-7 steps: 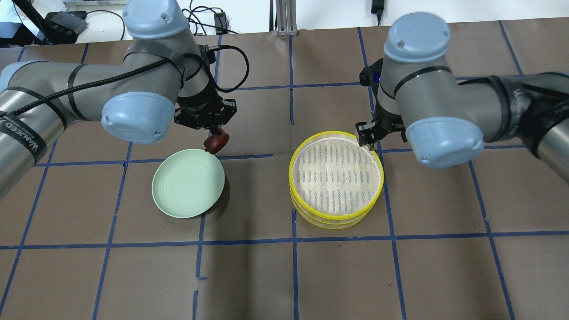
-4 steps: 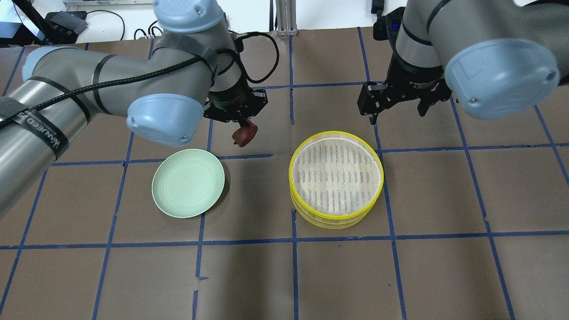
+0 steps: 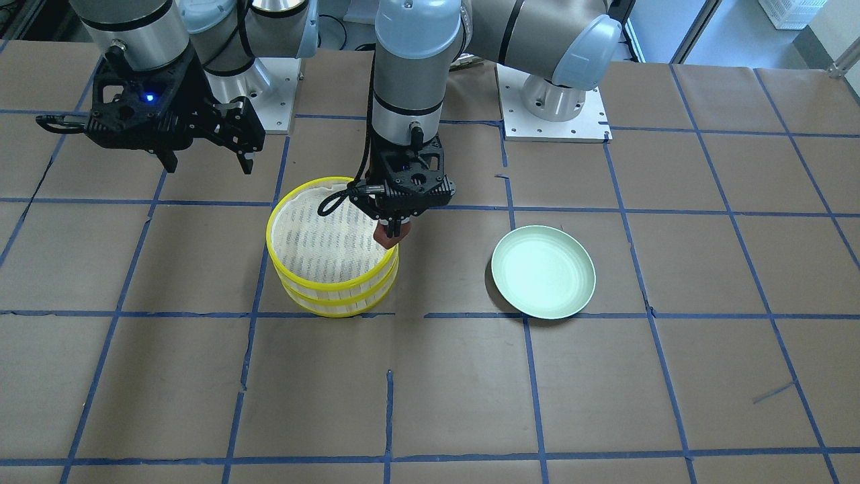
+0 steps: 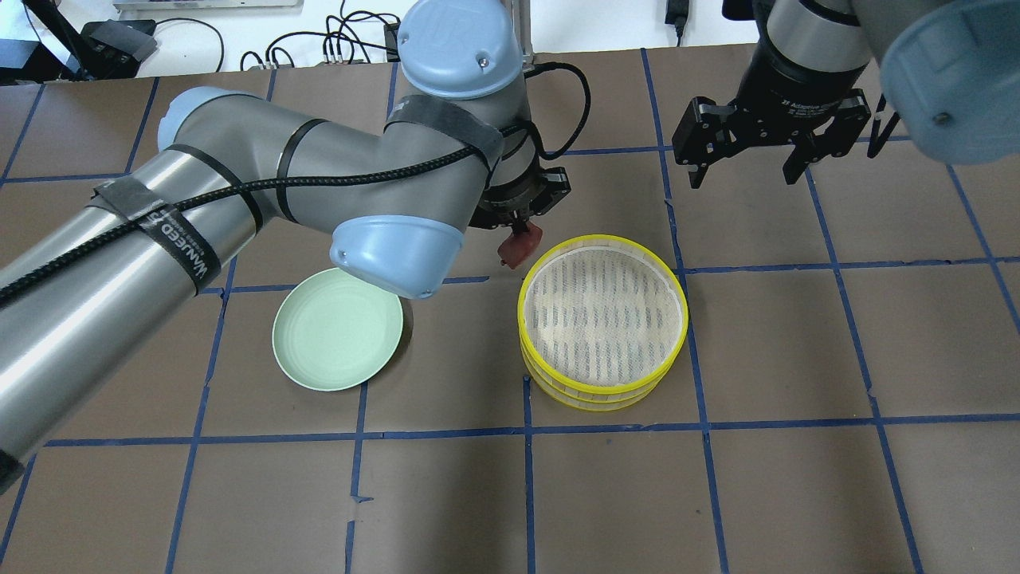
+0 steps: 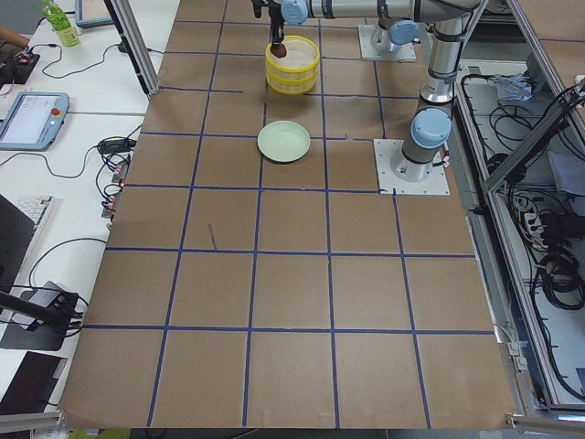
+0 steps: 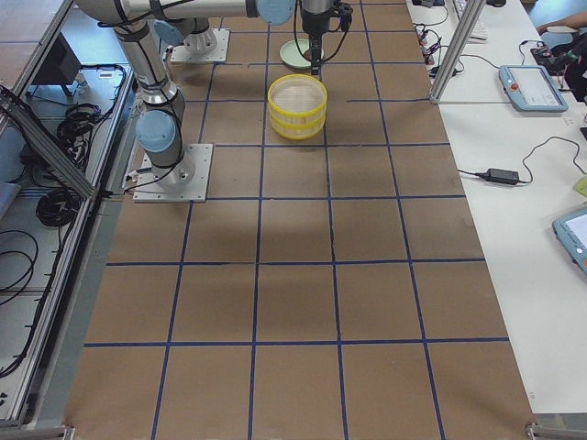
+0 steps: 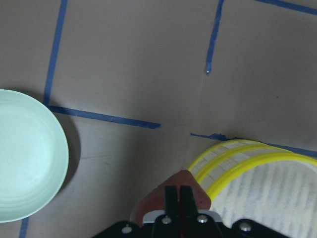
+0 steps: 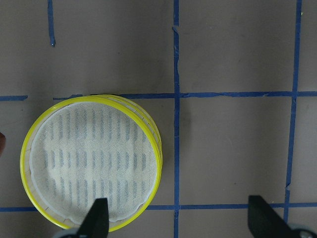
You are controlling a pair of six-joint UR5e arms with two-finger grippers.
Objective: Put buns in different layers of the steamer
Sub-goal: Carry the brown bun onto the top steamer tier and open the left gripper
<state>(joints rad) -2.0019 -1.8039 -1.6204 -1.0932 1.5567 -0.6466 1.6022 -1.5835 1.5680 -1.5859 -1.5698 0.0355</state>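
The steamer (image 4: 602, 319) stands as two stacked yellow-rimmed tiers, its white striped liner bare on top; it also shows in the front view (image 3: 329, 255) and right wrist view (image 8: 91, 161). My left gripper (image 4: 519, 239) is shut on the reddish-brown bun (image 4: 518, 245), held in the air just outside the steamer's rim; the bun also shows in the front view (image 3: 391, 234) and the left wrist view (image 7: 190, 188). My right gripper (image 4: 749, 171) is open and empty, raised behind the steamer. The cream-white bun is not in view.
An empty pale green plate (image 4: 337, 328) lies left of the steamer. Brown paper with blue tape lines covers the table. The left arm (image 4: 239, 215) reaches across above the plate's far side.
My left gripper has carried the brown bun rightward from beside the plate to the steamer's rim. My right gripper has lifted off the steamer's rim and drawn back and right, open.
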